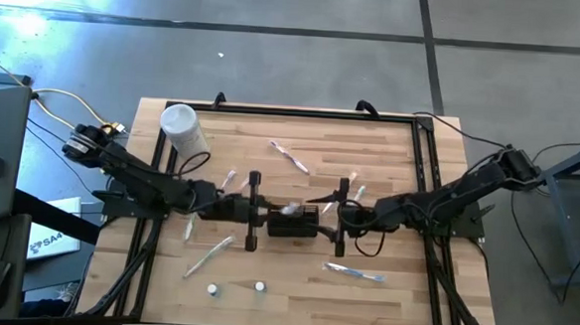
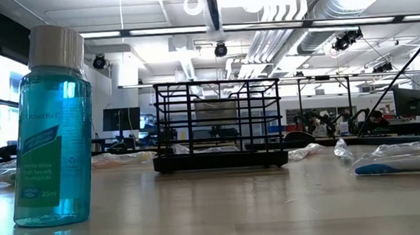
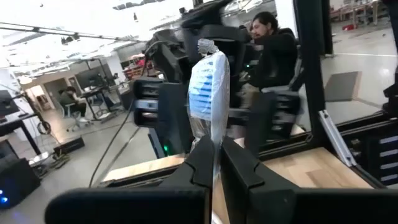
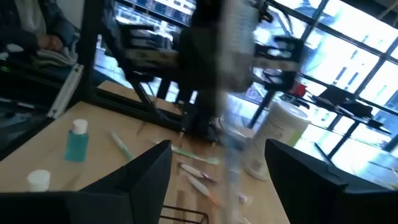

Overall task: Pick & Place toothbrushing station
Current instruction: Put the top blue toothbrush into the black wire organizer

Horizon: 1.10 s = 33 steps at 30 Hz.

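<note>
Toothbrushing station [image 1: 294, 222] stands at the middle of the wooden table [image 1: 293, 292], a small black wire box that sits upright in the low view [image 2: 218, 124]. The left gripper [image 1: 258, 213] is at its left side and the right gripper [image 1: 339, 215] at its right side, the two arms reaching in from opposite edges of the table.

In the left wrist view the left fingers [image 3: 200, 163] are clamped on a toothbrush sealed in clear wrap [image 3: 208, 93], which stands up from between them. In the right wrist view the right fingers [image 4: 149, 165] stand wide apart, with a blurred wrapped item [image 4: 233, 124] between them; whether they touch it cannot be told.

A white cylindrical container [image 1: 181, 126] stands near the far left corner of the table. Several wrapped toothbrushes [image 1: 352, 272] lie scattered around the holder. A small bottle of blue mouthwash [image 2: 51, 128] stands close to the low camera, near the front edge. A person [image 3: 273, 43] sits in the room beyond the table.
</note>
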### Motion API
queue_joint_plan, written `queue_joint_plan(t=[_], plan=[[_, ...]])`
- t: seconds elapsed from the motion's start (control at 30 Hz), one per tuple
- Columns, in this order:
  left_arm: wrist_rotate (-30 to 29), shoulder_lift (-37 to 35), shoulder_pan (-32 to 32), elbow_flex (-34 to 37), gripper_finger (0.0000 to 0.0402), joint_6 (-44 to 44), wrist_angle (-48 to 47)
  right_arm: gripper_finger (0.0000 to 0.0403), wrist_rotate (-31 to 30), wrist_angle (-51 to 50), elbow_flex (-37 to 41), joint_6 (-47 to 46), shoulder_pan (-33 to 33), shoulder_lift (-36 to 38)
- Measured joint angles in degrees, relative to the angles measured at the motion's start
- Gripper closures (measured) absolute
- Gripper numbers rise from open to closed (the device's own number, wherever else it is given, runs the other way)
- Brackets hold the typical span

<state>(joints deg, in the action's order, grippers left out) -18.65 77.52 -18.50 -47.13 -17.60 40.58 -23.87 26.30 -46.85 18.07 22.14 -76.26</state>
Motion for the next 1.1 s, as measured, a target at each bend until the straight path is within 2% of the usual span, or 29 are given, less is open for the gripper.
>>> queue_joint_plan(t=[0.1,0.43,0.57,0.73,0.87,1.0,1.1], plan=[[3.04,0.77,1.71,-0.01,0.0397,1.17,0.51,0.0152,-0.25,2.06,0.00,0.01,-1.02,-1.50],[5.05,4.48,3.63,-0.04,0.0397,2.83,5.37,0.0152,0.53,4.47,0.00,-1.73,-4.77,-3.95],[5.11,4.52,4.01,-0.07,0.0397,2.88,5.21,0.0167,2.11,4.48,0.00,-1.80,-5.08,-3.95],[5.10,4.52,4.05,-0.07,0.0397,2.83,5.16,0.0227,3.36,4.40,0.00,-1.47,-5.31,-3.95],[5.10,4.55,4.05,-0.07,0.0397,2.85,4.70,0.0298,3.67,4.40,0.00,-1.36,-5.37,-3.95],[5.16,4.55,4.02,-0.07,0.0395,2.92,4.62,0.0374,6.78,4.30,0.00,-1.20,-6.09,-3.95],[5.10,4.55,4.05,-0.07,0.0388,3.04,4.08,0.0388,7.81,4.00,0.00,-1.34,-6.55,-3.95]])
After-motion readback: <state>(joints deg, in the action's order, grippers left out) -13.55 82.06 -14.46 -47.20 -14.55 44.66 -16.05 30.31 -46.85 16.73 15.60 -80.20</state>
